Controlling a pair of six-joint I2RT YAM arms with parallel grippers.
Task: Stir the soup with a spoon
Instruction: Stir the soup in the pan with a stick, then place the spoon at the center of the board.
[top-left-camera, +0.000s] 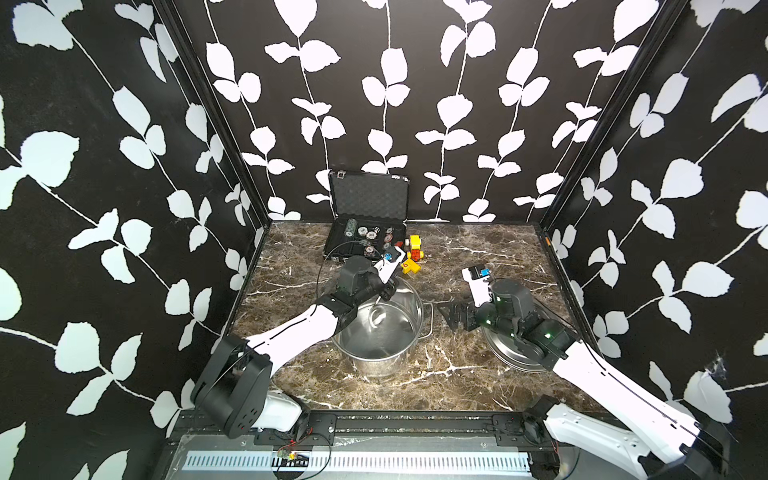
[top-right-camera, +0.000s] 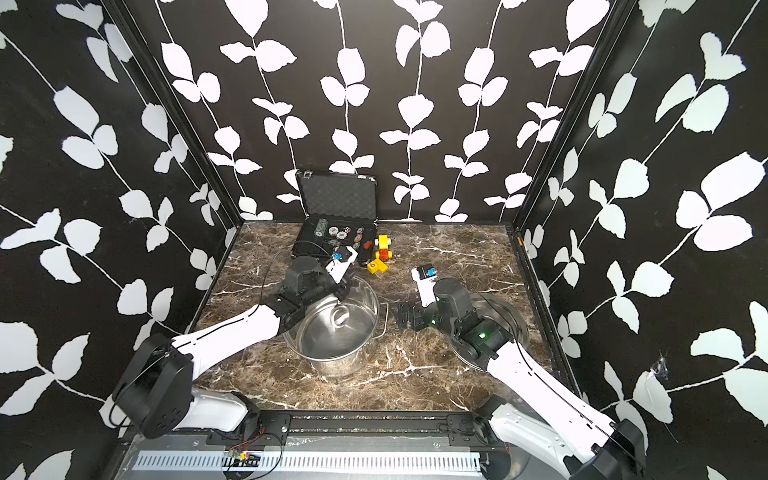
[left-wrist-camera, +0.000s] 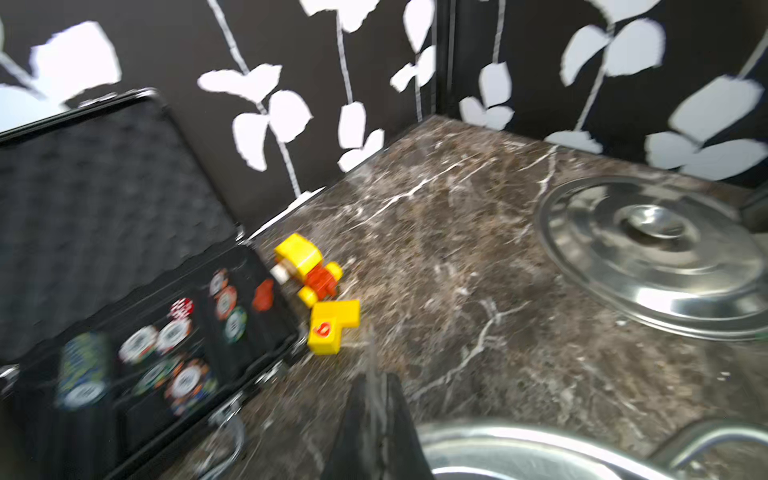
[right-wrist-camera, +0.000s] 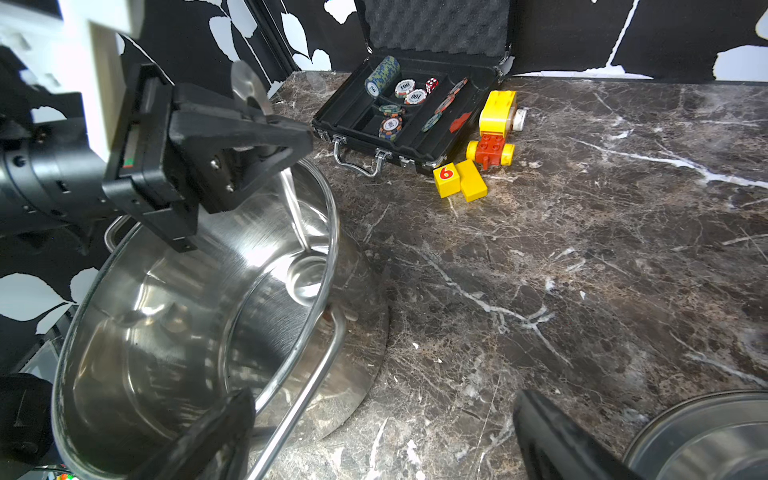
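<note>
Most of the preparation looks done: the lid (left-wrist-camera: 652, 257) lies on the worktop (right-wrist-camera: 582, 291), and my left gripper (right-wrist-camera: 291, 145) pinches the spoon (right-wrist-camera: 296, 210), its bowl low inside the pot (right-wrist-camera: 166, 316) (I see no soup). The right gripper (top-left-camera: 456, 316) stands wide and empty. How much stirring is left, I cannot tell.

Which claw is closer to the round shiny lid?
Right. The right claw hangs open beside the lid, between it and the pot. The left claw is farther, over the pot, holding the spoon.

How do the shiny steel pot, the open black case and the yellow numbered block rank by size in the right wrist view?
1. shiny steel pot, nearest the camera, so enlarged.
2. open black case.
3. yellow numbered block.
</note>
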